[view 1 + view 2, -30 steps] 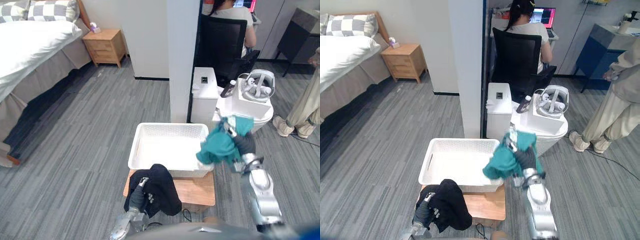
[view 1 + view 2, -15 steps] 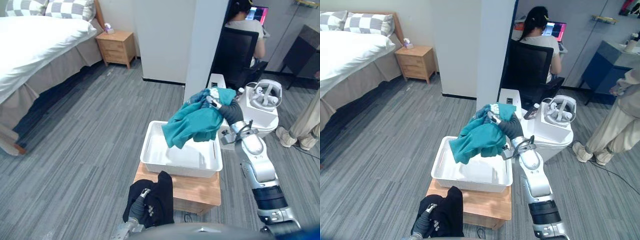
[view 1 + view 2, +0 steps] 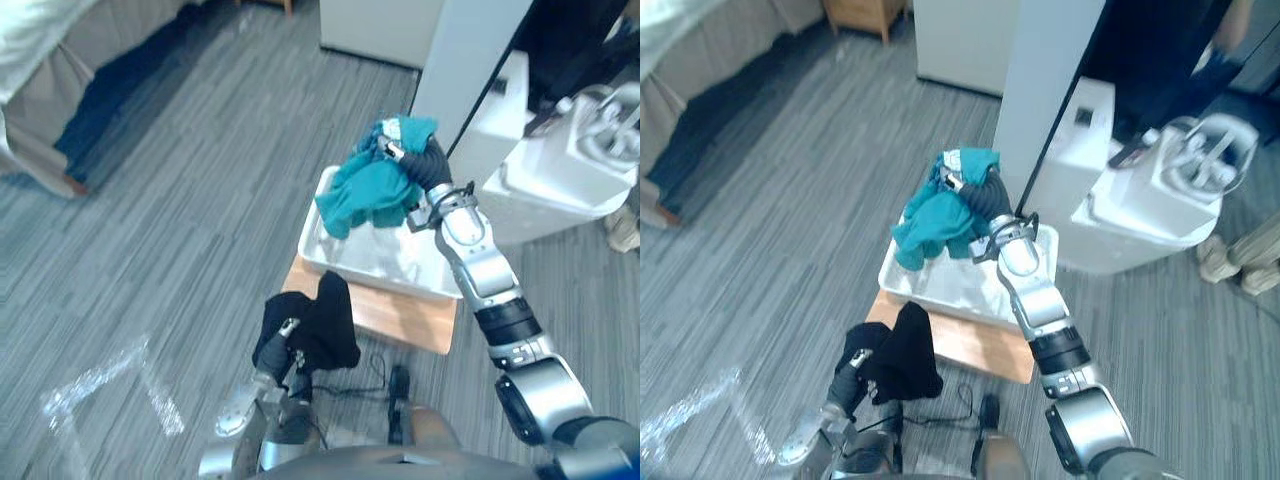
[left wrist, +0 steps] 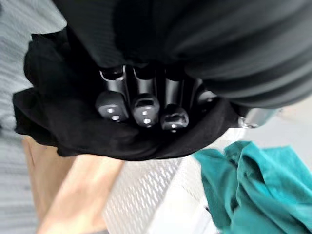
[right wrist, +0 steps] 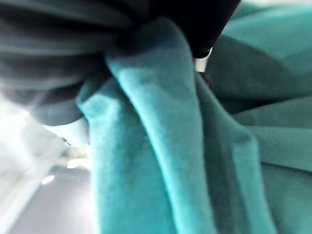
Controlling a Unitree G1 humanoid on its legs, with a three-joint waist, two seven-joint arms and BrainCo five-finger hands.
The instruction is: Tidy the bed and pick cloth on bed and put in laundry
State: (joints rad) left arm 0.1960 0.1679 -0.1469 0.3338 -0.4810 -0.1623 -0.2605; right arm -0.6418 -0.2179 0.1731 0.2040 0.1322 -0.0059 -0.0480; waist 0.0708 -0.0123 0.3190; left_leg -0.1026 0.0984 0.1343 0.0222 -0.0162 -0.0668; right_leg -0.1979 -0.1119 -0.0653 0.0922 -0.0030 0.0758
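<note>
My right hand (image 3: 424, 165) is shut on a teal cloth (image 3: 372, 190), which hangs bunched over the far part of the white laundry basket (image 3: 335, 255). Seen from the right wrist, the teal cloth (image 5: 195, 161) presses up against the hand's cover. The basket rests on a low wooden stool (image 3: 400, 312). My left hand (image 3: 285, 345) is low, in front of the stool, shut on a black cloth (image 3: 322, 318). From the left wrist, curled fingers (image 4: 141, 109) sink into the black cloth (image 4: 53, 102), with the basket wall (image 4: 146, 190) and the teal cloth (image 4: 248, 185) beyond.
The bed's edge with its grey skirt (image 3: 60, 60) lies at the far left across grey carpet. A white pillar (image 3: 470, 60) and a white round table (image 3: 560, 170) with a headset stand right behind the basket. A person's shoe (image 3: 1218, 262) is at the right.
The camera has tilted down and closer. My right hand has lowered the teal cloth toward the basket. The left hand still holds the black cloth low by the stool.
</note>
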